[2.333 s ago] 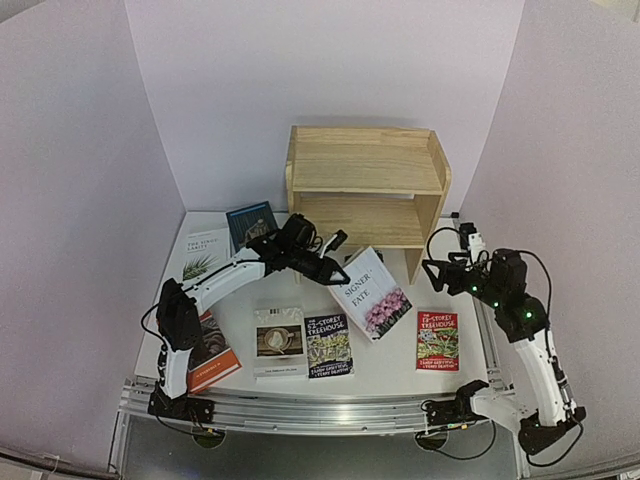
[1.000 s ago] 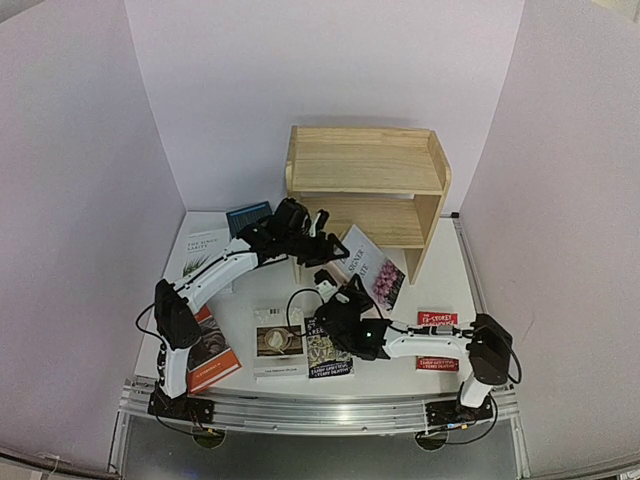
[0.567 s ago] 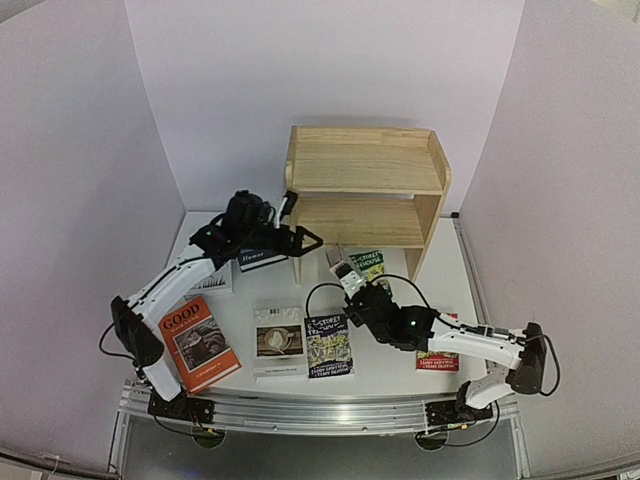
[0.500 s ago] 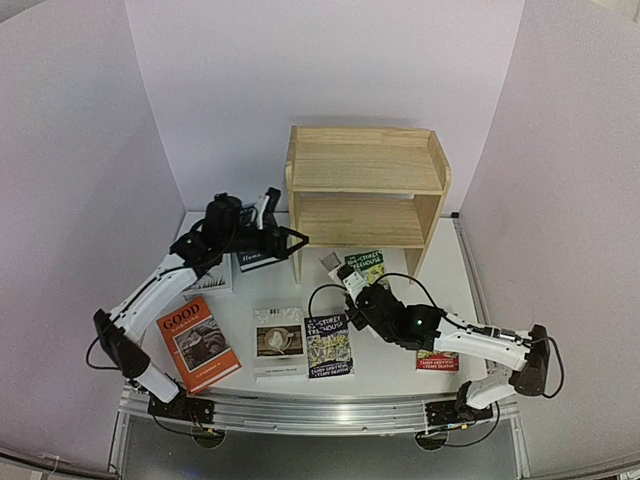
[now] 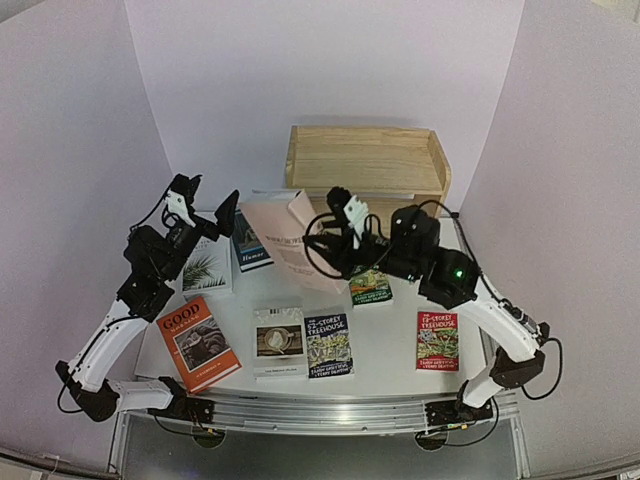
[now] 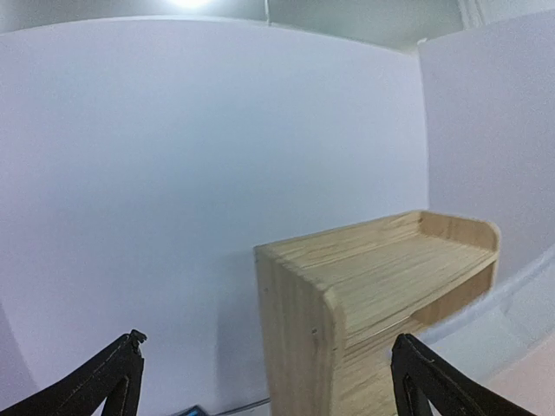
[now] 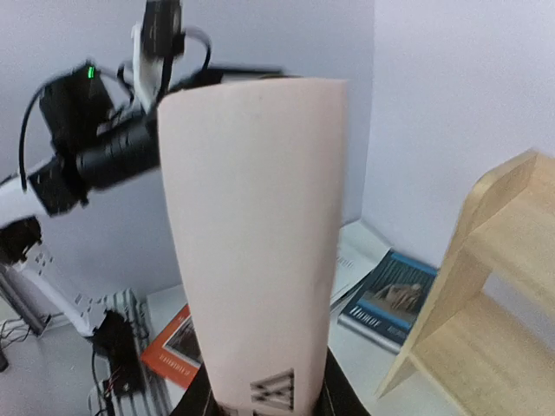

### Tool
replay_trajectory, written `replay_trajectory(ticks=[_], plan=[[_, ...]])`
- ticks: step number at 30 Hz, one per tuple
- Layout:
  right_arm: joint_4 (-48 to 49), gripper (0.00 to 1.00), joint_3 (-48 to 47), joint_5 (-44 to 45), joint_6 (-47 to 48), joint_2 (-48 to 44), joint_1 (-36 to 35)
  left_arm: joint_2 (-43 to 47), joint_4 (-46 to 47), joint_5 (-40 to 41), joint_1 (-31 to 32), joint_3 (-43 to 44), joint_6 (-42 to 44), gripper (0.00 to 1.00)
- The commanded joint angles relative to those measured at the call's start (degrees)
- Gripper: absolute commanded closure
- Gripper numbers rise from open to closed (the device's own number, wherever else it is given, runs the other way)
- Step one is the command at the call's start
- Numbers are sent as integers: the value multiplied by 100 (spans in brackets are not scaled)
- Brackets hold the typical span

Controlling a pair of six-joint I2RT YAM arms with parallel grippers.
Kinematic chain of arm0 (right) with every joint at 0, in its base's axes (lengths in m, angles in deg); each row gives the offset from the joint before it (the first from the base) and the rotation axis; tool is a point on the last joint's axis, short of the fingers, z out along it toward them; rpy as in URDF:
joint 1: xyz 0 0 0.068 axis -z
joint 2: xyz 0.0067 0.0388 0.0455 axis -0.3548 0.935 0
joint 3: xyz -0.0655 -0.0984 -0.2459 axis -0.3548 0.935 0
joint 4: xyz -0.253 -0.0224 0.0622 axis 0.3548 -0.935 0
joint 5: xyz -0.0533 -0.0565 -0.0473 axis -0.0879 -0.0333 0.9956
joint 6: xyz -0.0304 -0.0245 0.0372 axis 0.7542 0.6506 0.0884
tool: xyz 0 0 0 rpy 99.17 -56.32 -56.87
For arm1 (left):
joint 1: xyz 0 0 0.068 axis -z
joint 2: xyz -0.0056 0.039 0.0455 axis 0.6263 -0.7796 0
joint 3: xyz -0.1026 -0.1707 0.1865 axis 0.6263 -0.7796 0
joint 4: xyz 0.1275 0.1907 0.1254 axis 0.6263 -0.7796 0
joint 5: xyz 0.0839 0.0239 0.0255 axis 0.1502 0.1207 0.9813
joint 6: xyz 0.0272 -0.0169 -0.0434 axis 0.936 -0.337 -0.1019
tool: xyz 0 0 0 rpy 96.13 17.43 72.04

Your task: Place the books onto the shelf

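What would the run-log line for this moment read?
left gripper: open, empty, high | right gripper: shut on white book, held aloft in front of shelf

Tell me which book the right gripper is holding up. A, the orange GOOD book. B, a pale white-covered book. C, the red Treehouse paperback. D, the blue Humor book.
B: the right gripper is closed on the pale white-covered book, which it holds raised off the table.

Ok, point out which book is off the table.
The pale pink book, gripped upright by the right end effector; every other one lies flat on the table.
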Motion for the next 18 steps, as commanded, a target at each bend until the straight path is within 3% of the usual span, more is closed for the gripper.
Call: replay_trajectory(ticks=[1, 4, 7, 11, 18], plan=[[198, 71, -1780, -153, 359, 681, 704, 90, 260, 757, -7, -477, 646, 0], [262, 69, -2902, 773, 1024, 1170, 932, 160, 231, 819, -15, -681, 510, 0], [838, 81, -3204, 1437, 1377, 1315, 1294, 254, 144, 795, -10, -837, 353, 0], [1633, 83, -2608, 1764, 1327, 1069, 1882, 330, 85, 822, -15, -997, 296, 0], [1898, 82, -1398, 1885, 1001, 908, 3439, 436, -145, 478, -16, -1177, 157, 0]])
